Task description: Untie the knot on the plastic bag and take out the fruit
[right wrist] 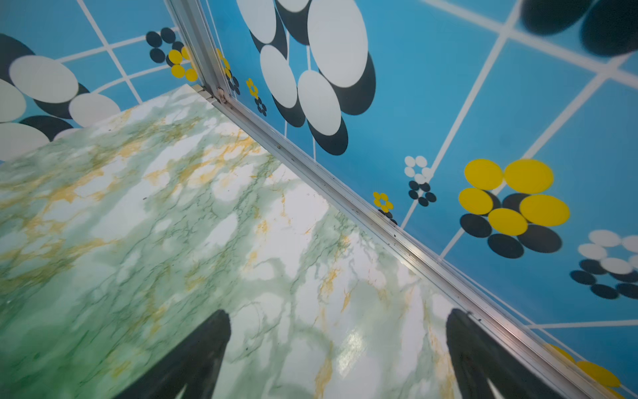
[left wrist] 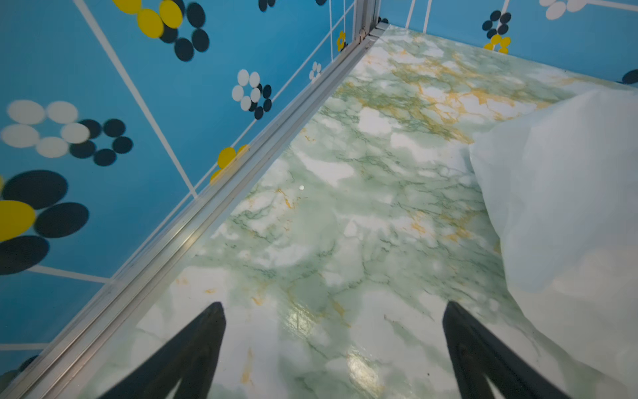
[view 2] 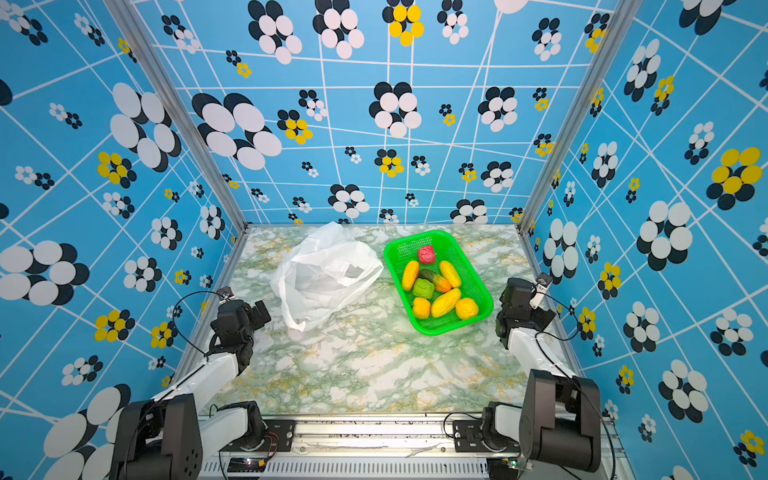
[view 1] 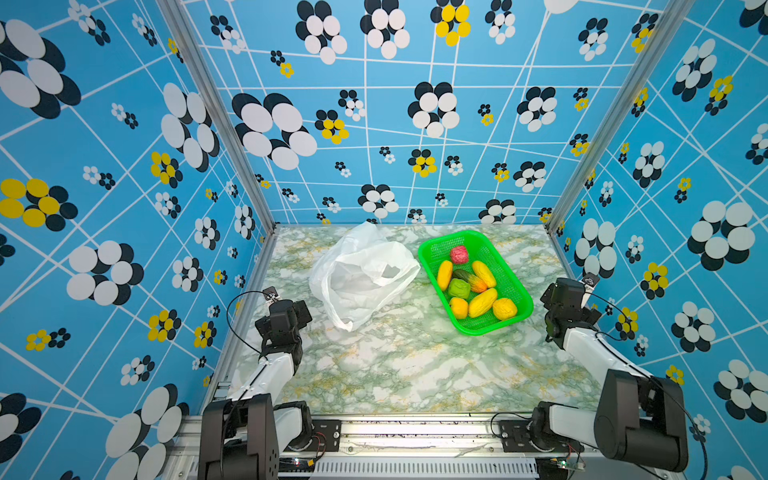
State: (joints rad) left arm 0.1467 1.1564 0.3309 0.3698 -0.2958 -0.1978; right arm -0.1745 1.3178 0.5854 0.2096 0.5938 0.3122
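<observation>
In both top views the bag (view 1: 361, 274) is seen lying slack and crumpled on the counter (view 1: 415, 365), left of centre and toward the far edge. Its mouth gapes and a handle loop trails toward the near side. Just to its right a green basket (view 1: 490, 330) is set at a slant. Whether the two touch cannot be told. The fruit (view 1: 482, 302) is held in the basket. Yellow-orange ovals, a green piece and a green-orange striped one are seen there, with a pinkish-red one at the far end. The left arm (view 1: 270, 370) is placed at the counter's left edge, near the bag but apart from it. The right arm (view 1: 590, 349) is placed at the right edge, beside the basket and apart from it.

In the left wrist view the left pincer (left wrist: 333, 307) is shown spread wide with nothing between its fingers, over bare counter. The bag's side is seen just beyond one finger, untouched.

In the right wrist view the right pincer (right wrist: 336, 312) is likewise spread wide and empty, over bare counter beside the wall (right wrist: 518, 121).
</observation>
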